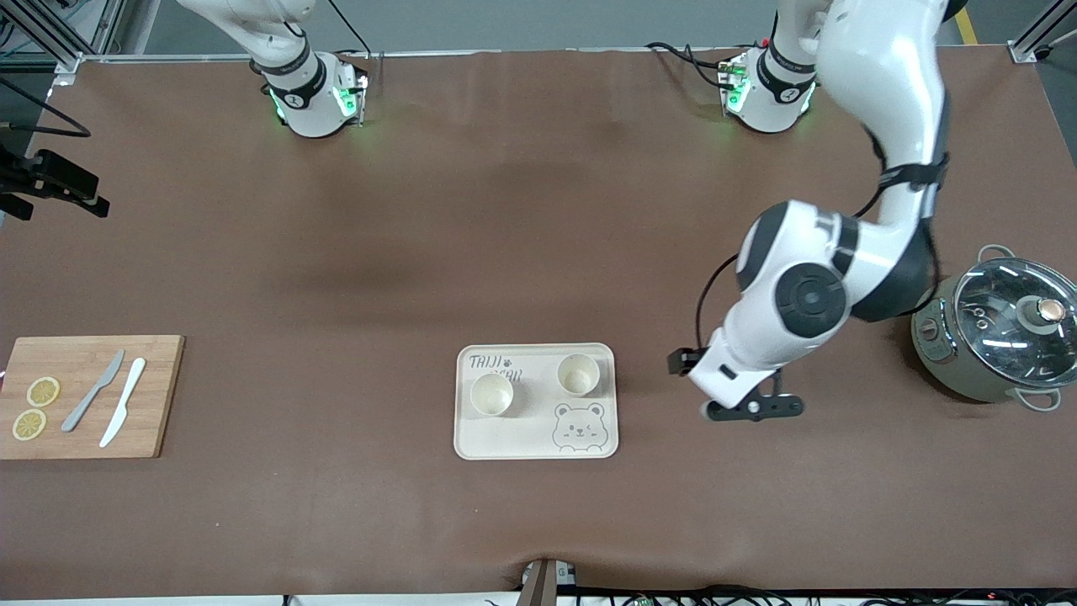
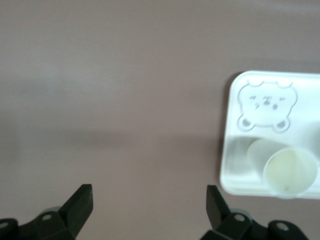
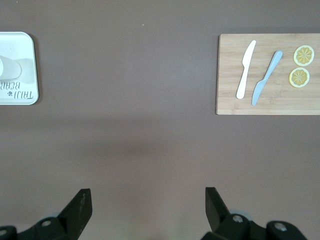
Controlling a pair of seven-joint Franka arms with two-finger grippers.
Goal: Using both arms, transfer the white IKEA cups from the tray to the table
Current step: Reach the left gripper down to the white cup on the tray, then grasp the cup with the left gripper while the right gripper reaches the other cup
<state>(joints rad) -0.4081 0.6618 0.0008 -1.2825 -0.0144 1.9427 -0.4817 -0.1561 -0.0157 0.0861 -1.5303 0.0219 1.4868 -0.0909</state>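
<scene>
Two white cups stand upright on the bear-printed tray (image 1: 538, 442), one (image 1: 492, 394) toward the right arm's end and one (image 1: 578, 374) toward the left arm's end. My left gripper (image 1: 753, 408) is open and empty over bare table between the tray and the pot. In the left wrist view the left gripper (image 2: 148, 189) has its jaws wide apart over bare table, with the tray (image 2: 235, 165) and one cup (image 2: 291, 172) off to one side. My right gripper (image 3: 148, 191) is open and empty, high over bare table; it is at the left edge of the front view.
A grey-green pot with a glass lid (image 1: 1001, 332) stands at the left arm's end. A wooden cutting board (image 1: 84, 396) with two knives and two lemon slices lies at the right arm's end and also shows in the right wrist view (image 3: 270, 100).
</scene>
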